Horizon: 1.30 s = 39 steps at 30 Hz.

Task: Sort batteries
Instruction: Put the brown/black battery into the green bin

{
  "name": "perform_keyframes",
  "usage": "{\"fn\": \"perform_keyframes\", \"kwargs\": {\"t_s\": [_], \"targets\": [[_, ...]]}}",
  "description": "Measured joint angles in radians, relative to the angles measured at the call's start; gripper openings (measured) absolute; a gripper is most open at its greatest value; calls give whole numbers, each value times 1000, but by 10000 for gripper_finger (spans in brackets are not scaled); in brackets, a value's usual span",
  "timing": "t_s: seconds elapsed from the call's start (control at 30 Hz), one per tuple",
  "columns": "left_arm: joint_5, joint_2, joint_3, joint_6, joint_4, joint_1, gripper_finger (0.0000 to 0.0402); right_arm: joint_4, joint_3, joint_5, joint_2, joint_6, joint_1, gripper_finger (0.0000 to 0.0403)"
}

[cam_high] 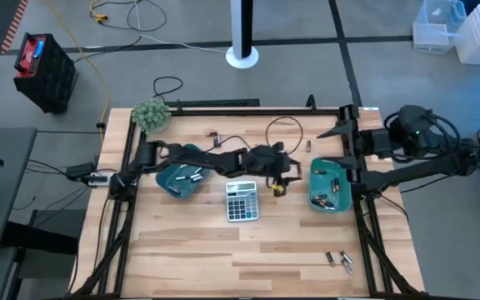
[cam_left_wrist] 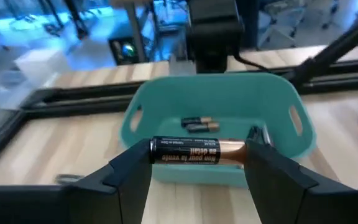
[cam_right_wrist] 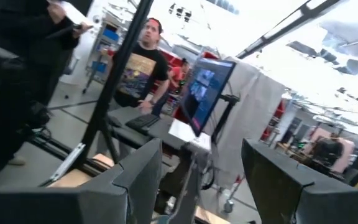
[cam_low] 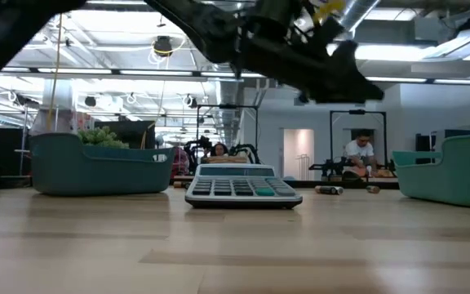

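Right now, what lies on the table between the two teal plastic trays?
The grey calculator lies between the left teal plastic tray and the right tray, nearer the left one; high view shows it.

Robotics lab or workshop — open grey concrete floor, ceiling strip lights, more arm rigs behind, a monitor on a stand, people at benches.

Teal trays, grey calculator, black-and-copper battery (white lettering)
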Motion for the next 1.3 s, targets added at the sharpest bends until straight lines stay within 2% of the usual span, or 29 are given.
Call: {"fn": "perform_keyframes", "kwargs": {"t_s": [0.17, 0.37, 0.53, 0.87, 1.07, 1.3], "targets": [[106, 186, 250, -30, -15, 22, 218, 0, 0, 12, 0, -12, -7, 237], [178, 370, 530, -64, -103, 26, 218, -5, 0, 16, 0, -23, -10, 237], [215, 480, 675, -105, -155, 26, 219, -17, 0, 16, -1, -39, -10, 237], [200, 496, 685, -160, -180, 34, 264, -22, 0, 16, 0, -40, -10, 237], [238, 495, 685, -185, -193, 43, 298, -23, 0, 17, -1, -32, -10, 237], [226, 442, 682, -182, -222, 40, 303, -41, -1, 30, 6, -30, -10, 237]]}}
